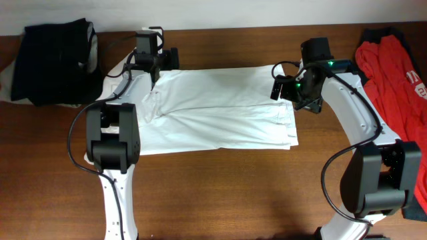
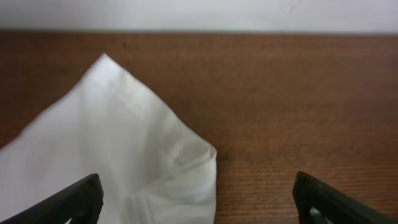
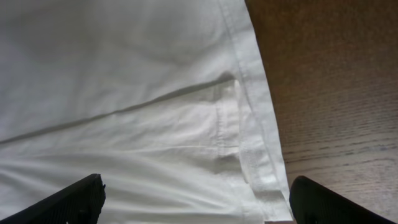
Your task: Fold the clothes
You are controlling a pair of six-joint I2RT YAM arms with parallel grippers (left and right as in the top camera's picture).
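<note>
Black fingertips point(image 2: 74, 202) of the left gripper point(image 2: 199, 205) are standing wide apart, holding nothing, over a pointed corner of the white T-shirt point(image 2: 112, 143), its thin fabric showing a doubled hem. Over at the other end, the right gripper point(image 3: 196, 202) is likewise hanging spread and empty above a stitched seam and hem edge, detail the overhead view is not giving. From above, the shirt is lying as a long wrinkled rectangle on the brown wood-grain table point(image 1: 233, 187), between a black garment point(image 1: 57, 60) and a red garment point(image 1: 393, 67) bearing white lettering too small for reading.
</note>
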